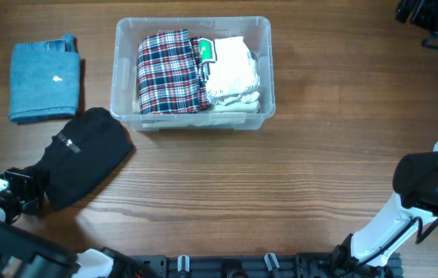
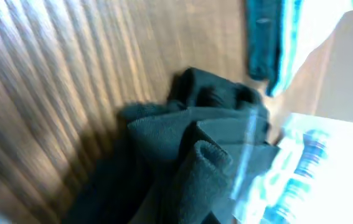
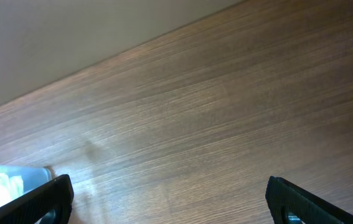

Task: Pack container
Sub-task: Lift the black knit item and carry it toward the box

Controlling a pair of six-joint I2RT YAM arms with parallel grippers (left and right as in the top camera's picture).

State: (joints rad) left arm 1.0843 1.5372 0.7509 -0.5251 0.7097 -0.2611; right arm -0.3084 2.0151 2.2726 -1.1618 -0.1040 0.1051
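Observation:
The clear container [image 1: 191,27] stands at the back centre of the table and holds a folded red-and-blue plaid cloth [image 1: 171,71] beside white cloth [image 1: 232,69]. In front of its left corner a black garment [image 1: 83,154] lies on the wood. My left gripper [image 1: 33,191] is shut on that garment's near-left end. The lower middle of the left wrist view is filled with bunched black fabric [image 2: 188,143], which hides the fingers. My right gripper [image 3: 170,193] stands open over bare wood at the right, and a corner of the container [image 3: 2,177] shows at its far left.
A folded blue garment [image 1: 45,79] lies at the back left, left of the container, and shows blurred in the left wrist view as the blue garment [image 2: 263,37]. The right arm's body [image 1: 427,181] rises at the table's right edge.

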